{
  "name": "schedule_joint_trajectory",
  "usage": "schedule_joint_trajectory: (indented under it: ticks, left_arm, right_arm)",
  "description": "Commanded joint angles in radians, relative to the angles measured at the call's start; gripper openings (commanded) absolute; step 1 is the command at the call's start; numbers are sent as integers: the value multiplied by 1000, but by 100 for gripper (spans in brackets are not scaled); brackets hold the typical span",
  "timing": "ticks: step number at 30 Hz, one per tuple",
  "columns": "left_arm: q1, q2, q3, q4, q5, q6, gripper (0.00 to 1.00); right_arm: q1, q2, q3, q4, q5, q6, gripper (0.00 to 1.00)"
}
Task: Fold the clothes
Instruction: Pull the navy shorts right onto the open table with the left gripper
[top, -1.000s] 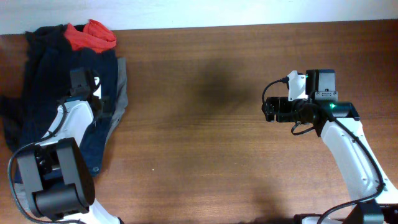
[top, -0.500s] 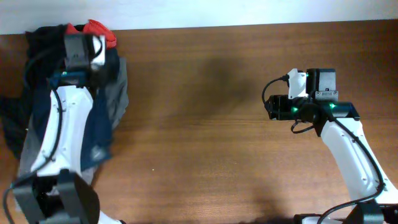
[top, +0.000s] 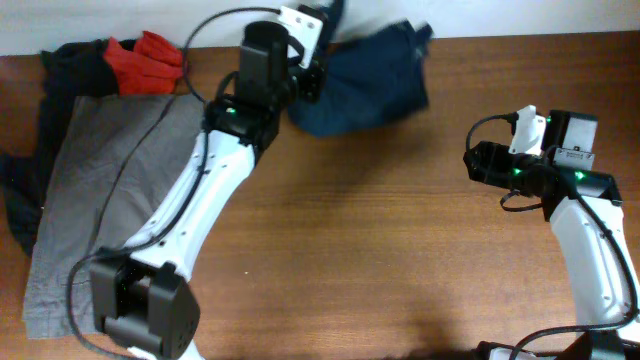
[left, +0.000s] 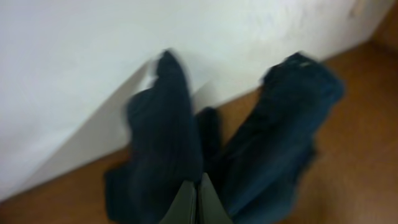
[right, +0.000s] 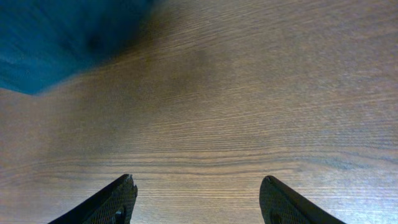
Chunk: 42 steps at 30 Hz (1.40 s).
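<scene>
At the left of the overhead frame lie a flat grey cloth piece (top: 110, 190), a crumpled red-orange cloth piece (top: 145, 58) and a black cloth piece (top: 55, 75). Well apart from them, at top centre of the brown wooden bench (top: 380, 250), are the bunched dark navy blue cloth shorts (top: 370, 80), blurred, with their long axis running left to right. The left pincer (top: 308, 80) is clenched on their left end. The right pincer (right: 198, 183) stands released over bare wood.
</scene>
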<state>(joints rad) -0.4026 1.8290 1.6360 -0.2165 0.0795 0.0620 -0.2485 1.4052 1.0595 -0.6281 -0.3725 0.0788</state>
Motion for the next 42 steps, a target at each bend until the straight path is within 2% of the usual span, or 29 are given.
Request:
schedule_joint_trajectory:
  ticks: [1,6,8,9,10,14,18,23,24,25,27,30,34,36,40,42]
  left_arm:
    - [0,24,10,-3,11,-10,1]
    - [-3,24,10,-117,11,-10,4]
    - [-3,24,10,-197,11,-10,16]
    - [-3,24,10,-248,11,-9,34]
    - [-3,24,10,-291,11,0,47]
    - [-3,12,10,-367,11,48,56]
    - [16,-35,48,-467,-1,93,58]
    - [158,-91,163,-579,3,92,57]
    - [198,-91,167,-579,4,89,49]
    - [237,-85,164,-587,35,85,34]
    - [253,-77,164,-596,108,84,28]
    - [246,-43,164,-573,195,85,29]
    - [221,43,164,-510,194,86,41]
    - [221,85,164,-493,193,85,42]
    - [222,138,164,-495,134,86,42]
    - [222,145,164,-495,97,86,42]
  right_arm:
    - [-15,-19,24,-15,-45,-5,68]
    - [-14,-19,24,-19,-46,-19,68]
    - [-14,-19,24,-20,-47,-19,67]
    - [-14,-19,24,-21,-47,-19,67]
    - [-14,-19,24,-26,-47,-19,67]
    - [10,-17,23,-46,-51,-37,64]
    - [70,8,23,-40,-58,-83,64]
    - [121,69,23,8,-59,-86,64]
    - [126,84,23,23,-63,-86,64]
    - [127,95,23,40,-65,-86,64]
    - [127,98,23,64,-65,-86,64]
    - [127,106,23,153,-66,-86,64]
    - [155,169,23,312,-64,-86,64]
    - [174,227,23,387,-64,-85,64]
    - [192,400,23,534,-35,6,56]
    - [192,477,23,600,-35,44,55]
